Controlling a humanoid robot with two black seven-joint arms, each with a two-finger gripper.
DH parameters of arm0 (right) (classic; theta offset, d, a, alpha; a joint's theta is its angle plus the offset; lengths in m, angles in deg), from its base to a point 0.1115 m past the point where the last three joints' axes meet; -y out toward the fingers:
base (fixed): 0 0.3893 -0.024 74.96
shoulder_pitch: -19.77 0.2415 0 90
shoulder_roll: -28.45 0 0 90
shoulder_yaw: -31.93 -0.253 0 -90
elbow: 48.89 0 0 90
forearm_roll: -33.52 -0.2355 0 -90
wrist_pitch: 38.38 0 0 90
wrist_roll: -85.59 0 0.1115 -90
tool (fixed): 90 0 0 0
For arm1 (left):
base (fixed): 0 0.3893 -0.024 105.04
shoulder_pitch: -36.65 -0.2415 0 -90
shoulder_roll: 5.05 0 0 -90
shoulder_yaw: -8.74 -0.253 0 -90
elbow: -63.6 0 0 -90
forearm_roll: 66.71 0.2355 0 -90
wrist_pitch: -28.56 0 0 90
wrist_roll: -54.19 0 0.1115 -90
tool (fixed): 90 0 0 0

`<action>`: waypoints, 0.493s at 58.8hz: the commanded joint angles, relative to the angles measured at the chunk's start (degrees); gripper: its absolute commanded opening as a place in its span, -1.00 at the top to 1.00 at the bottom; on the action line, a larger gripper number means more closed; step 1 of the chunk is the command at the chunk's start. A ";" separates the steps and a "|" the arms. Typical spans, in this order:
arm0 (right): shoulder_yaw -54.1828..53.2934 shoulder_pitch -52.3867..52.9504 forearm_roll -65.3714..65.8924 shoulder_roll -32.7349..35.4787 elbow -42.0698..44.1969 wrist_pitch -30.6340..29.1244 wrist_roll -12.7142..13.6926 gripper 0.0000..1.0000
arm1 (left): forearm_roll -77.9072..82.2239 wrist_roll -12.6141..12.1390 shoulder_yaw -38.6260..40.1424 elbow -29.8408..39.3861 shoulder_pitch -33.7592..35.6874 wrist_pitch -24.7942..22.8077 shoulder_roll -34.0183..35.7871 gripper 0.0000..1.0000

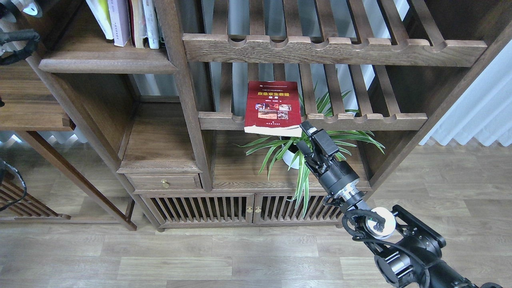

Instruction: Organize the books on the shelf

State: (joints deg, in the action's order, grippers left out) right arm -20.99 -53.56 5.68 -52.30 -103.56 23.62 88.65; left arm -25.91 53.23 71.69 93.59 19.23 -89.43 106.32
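My right claw [305, 138] sits at the near right corner of the dark red book [273, 107], its fingers apart, one over the corner and one under. The book lies flat on a slatted rack [360, 119] (a plant [320, 144] is below). Other books [124, 22] stand on the shelf [104, 60] up left; my left claw is partly in sight, at the top left.

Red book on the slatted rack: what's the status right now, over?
Right tool at the red book's near right corner, grip unclear. Left tool partly in view. Book flat on slatted rack, overhanging the front rail. Potted plant just beneath the tool.
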 commanded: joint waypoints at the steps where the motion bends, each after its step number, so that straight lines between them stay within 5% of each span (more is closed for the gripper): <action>1: 0.00 -0.06 0.06 0.06 0.01 0.00 -0.08 -0.98 | -0.02 0.00 -0.11 0.07 0.19 -0.01 -0.02 0.65; 17: 0.00 -0.32 -0.12 0.06 -0.35 0.00 0.01 -0.98 | -0.02 -0.18 -0.46 0.24 0.19 -0.01 0.16 0.36; 29: 0.00 -0.41 -0.12 0.15 -0.35 0.00 -0.08 -0.98 | -0.02 -0.53 -0.37 0.33 0.81 -0.01 0.16 0.33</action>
State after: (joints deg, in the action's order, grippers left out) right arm -20.99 -53.95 5.58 -52.23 -103.91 23.62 88.64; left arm -25.95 52.82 71.23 93.88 19.51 -89.46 106.56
